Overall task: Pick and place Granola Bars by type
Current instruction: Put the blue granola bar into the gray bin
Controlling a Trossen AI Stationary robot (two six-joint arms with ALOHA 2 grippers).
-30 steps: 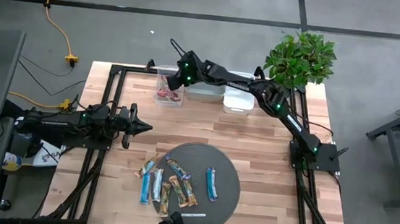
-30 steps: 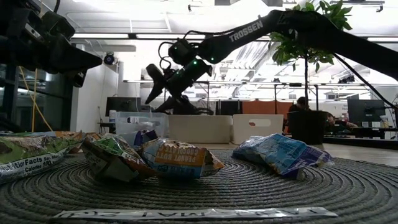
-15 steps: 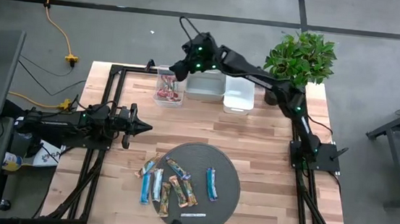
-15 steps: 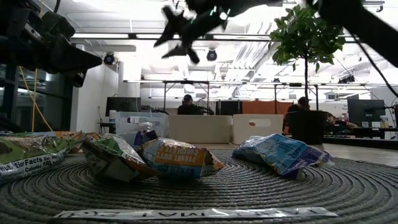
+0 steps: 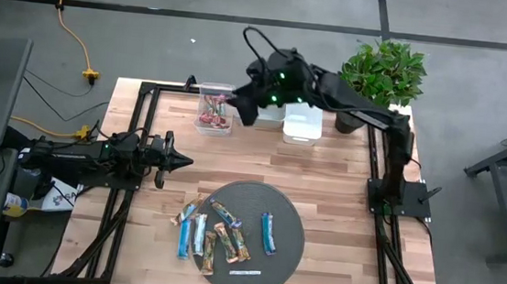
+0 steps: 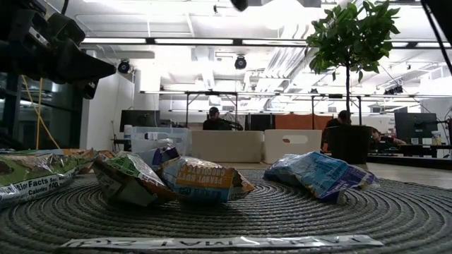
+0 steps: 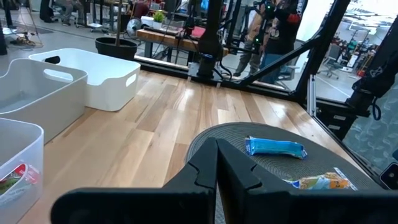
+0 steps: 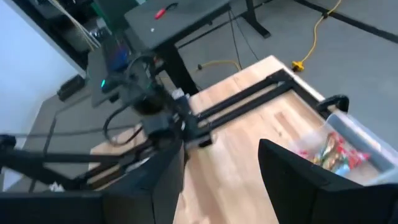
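Several Granola Bars in blue and brown-orange wrappers lie flat on a round dark mat. One blue bar lies apart from them, toward the table's right. More red-pink bars lie in a clear bin at the far edge, also seen in the right wrist view. My right gripper hangs high over the far bins, open, with nothing between its fingers. My left gripper waits shut, pointing level over the table's left side, left of the mat.
Two white bins stand beside the clear bin along the far edge. A potted plant stands at the far right corner. A thin white label strip lies on the mat's near edge. Bare wood lies between mat and bins.
My right gripper has risen steeply from just above the clear bin, going out of the top of the low view, and has swung toward the table's right, over the white bins. It has stayed open. The bars on the mat have not moved.
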